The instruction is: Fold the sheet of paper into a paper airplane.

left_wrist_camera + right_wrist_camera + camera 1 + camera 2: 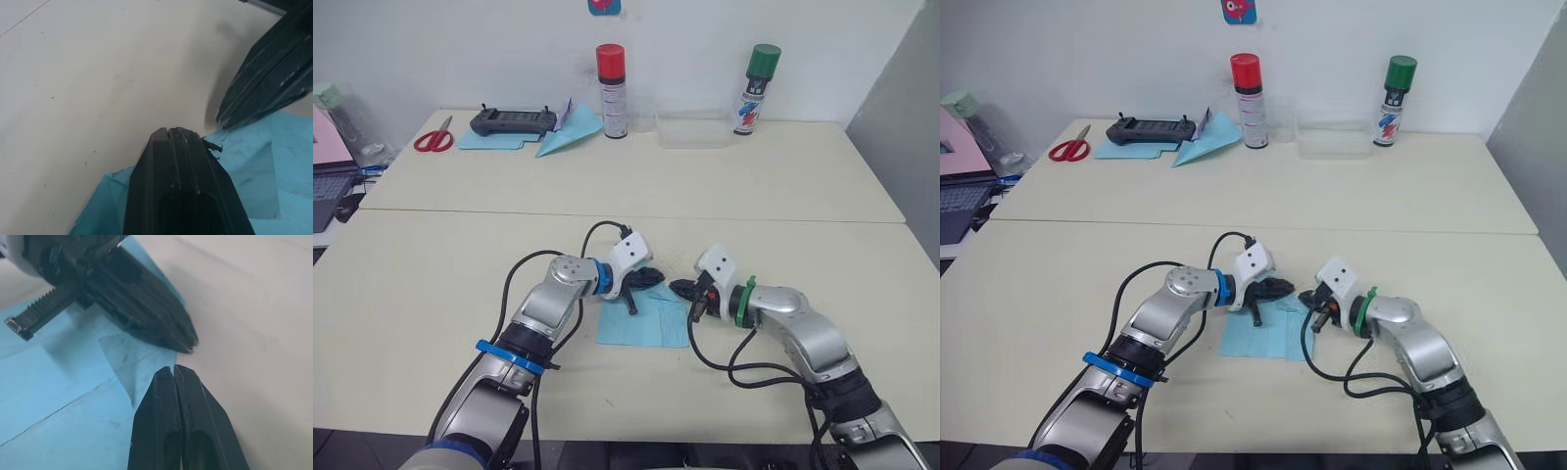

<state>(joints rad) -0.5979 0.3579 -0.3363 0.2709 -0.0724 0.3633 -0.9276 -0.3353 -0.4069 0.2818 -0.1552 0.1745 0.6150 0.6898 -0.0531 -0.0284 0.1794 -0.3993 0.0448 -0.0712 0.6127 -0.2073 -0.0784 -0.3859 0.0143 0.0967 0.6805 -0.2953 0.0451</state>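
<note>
- Lying flat on the near counter [431, 294], the sheet of paper [641, 328] sits between the two arms, its crease lines visible and a small corner flap turned down at its far edge.
- Left hand [646, 278]: fingers pressed together, holding nothing, tip resting at the sheet's far edge, probably to pin or flatten the fold.
- Right hand [683, 288]: fingers likewise closed and empty, tip just beside the left one at the far right corner, seemingly to press the flap down.
- Judgement: folding is at an early stage; no dart shape yet.
- Far counter: scissors [433, 138], a black controller [513, 120], a teal paper dart [570, 131], a red-capped spray can [612, 90], a clear tray [693, 131], a green-capped spray can [756, 88].
</note>
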